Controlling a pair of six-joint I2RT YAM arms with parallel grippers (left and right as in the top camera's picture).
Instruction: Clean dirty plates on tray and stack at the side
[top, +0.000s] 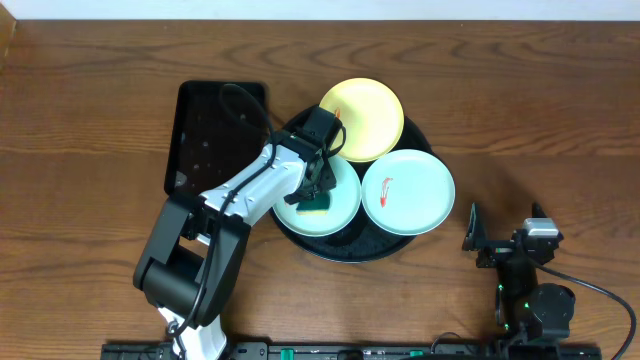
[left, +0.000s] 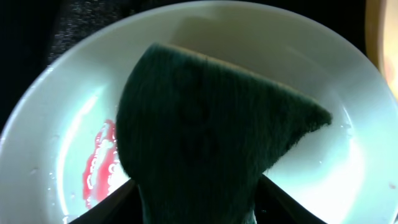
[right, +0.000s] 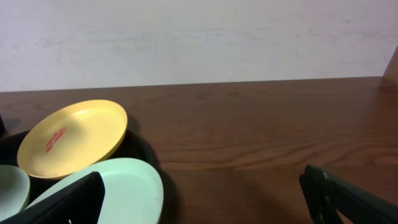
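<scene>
— What was hidden or hard to make out, starting from the left?

— The small rectangular black tray was partly covered at its lower right corner by the left arm. The left gripper was held at the teal wavy sponge over the left pale mint-blue round plate. Much of that plate and part of its red smear were masked by the sponge. Only the edges of the dark fingers were seen, flanking the sponge, so whether it was clamped or let go could not be told.

— And further right?

— The yellow round plate and the right mint-blue plate, each marked red, were set with the first on the large round black tray, whose floor was mostly covered. The right gripper was placed near the tray, its jaws spread wide with nothing between them. In its wrist view the fingers were cut off by the frame's lower edge.

— The surface and the room?

— A dark brown wooden table was seen, and a pale plain wall behind it.
</scene>
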